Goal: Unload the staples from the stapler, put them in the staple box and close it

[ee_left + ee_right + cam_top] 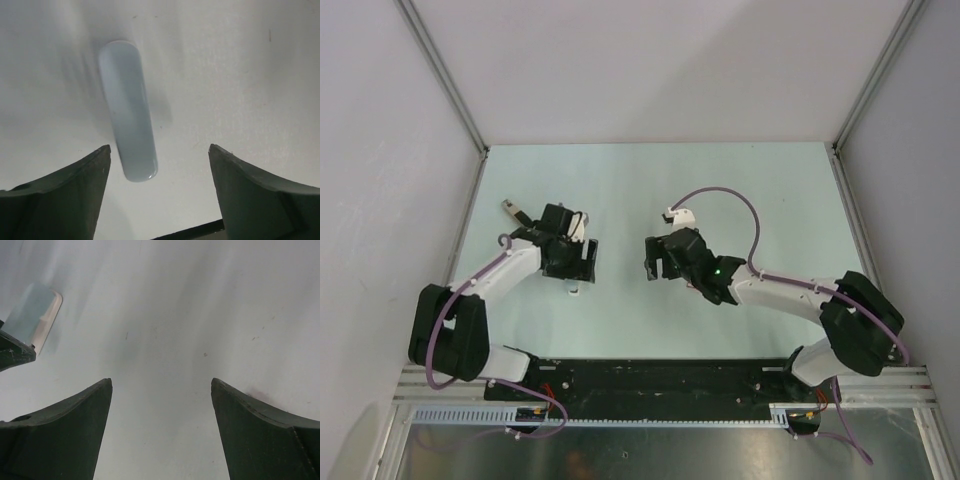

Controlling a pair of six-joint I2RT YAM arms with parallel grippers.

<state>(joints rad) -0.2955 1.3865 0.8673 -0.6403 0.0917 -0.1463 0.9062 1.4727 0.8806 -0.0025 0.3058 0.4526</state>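
Left gripper [159, 149] and right gripper [161, 382] both gape, empty. Stapler [129, 112] looks light, stiff, glossy, likely slippery; you should pinch its long sides mid-length, squarely.

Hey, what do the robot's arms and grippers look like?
The left arm and right arm have white links with bulky black joints, and a purple cable loops along each. A green light glows on the right one. The left gripper and right gripper have dark, wedge-shaped fingers.
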